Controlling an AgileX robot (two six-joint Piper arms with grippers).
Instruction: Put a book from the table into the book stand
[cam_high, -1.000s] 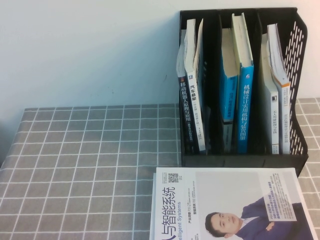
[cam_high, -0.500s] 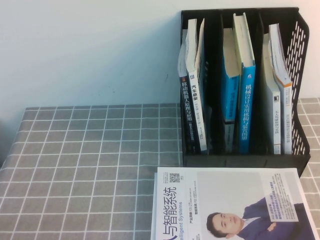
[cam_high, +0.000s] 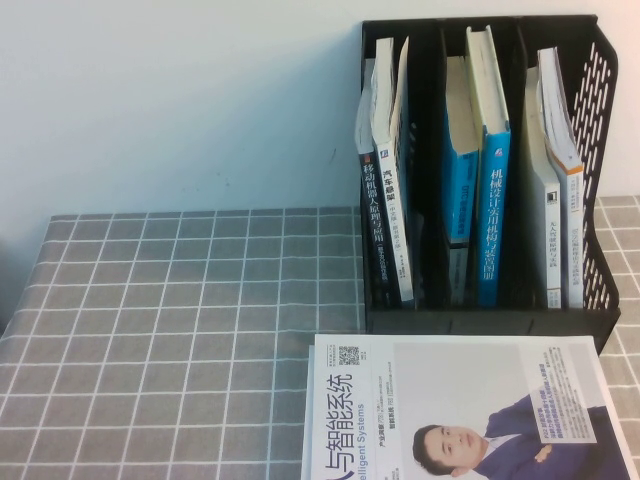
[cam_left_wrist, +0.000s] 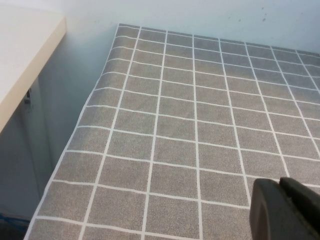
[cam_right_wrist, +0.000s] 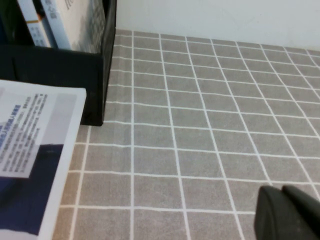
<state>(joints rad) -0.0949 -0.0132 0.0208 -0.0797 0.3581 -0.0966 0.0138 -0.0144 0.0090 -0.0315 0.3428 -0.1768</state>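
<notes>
Neither arm appears in the high view. Left gripper: seen only in the left wrist view as dark fingertips pressed together with no gap, hovering above the bench, holding nothing. Right gripper: seen only in the right wrist view, its dark fingertips likewise closed against each other, raised over the bench and empty.

Even, diffuse light fills all 3 views, with no glare on the worktop. The book stand is dark inside, its compartments deep in shadow. Both wrist views are soft: the left gripper and right gripper show only as dark, out-of-focus blurs at the frame corners.
</notes>
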